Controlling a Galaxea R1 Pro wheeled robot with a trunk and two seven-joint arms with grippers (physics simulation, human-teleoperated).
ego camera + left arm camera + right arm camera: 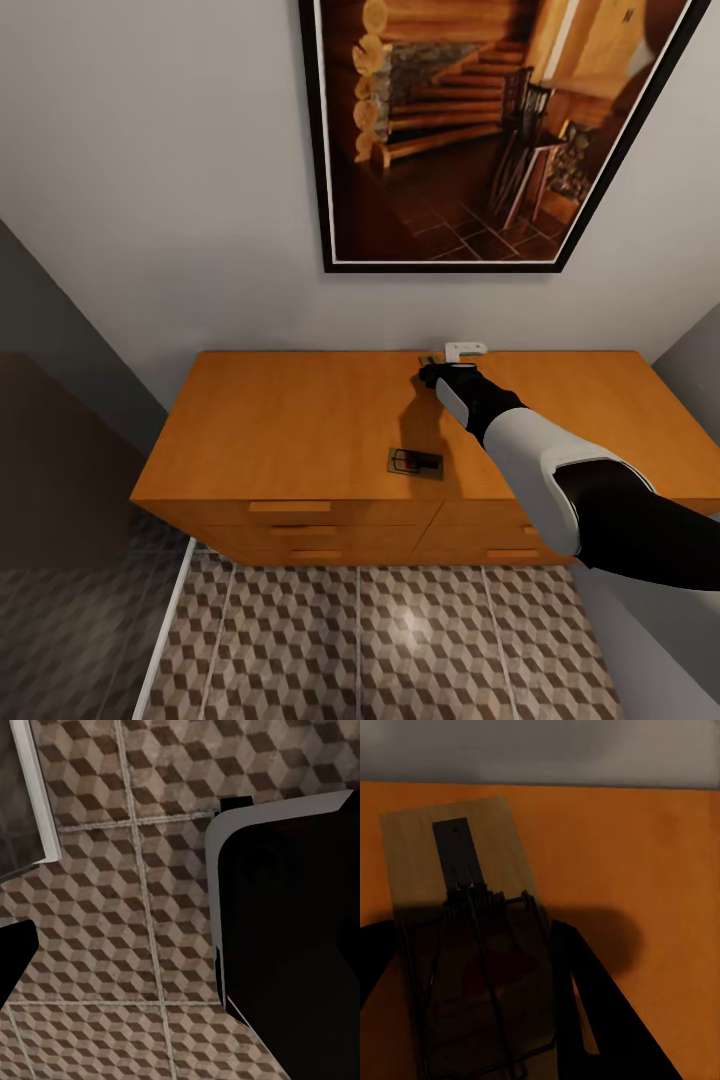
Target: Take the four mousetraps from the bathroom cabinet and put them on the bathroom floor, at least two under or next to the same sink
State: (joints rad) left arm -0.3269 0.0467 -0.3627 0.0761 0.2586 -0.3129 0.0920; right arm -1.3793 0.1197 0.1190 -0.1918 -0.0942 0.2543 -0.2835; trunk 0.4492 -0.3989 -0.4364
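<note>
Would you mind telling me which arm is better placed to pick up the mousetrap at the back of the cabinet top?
The right. Its claw is already at the rear mousetrap on the cabinet, fingers on either side. The left wrist camera faces the tiled floor, away from the cabinet top.

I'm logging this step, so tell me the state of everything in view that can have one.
Mousetrap near the cabinet's front: lying flat, untouched.
Mousetrap at the back: flat on the top, between the right gripper's open fingers.
Cabinet: drawers shut.
Left gripper: open or shut cannot be told.
Bathroom floor: no mousetrap on the part seen.
</note>
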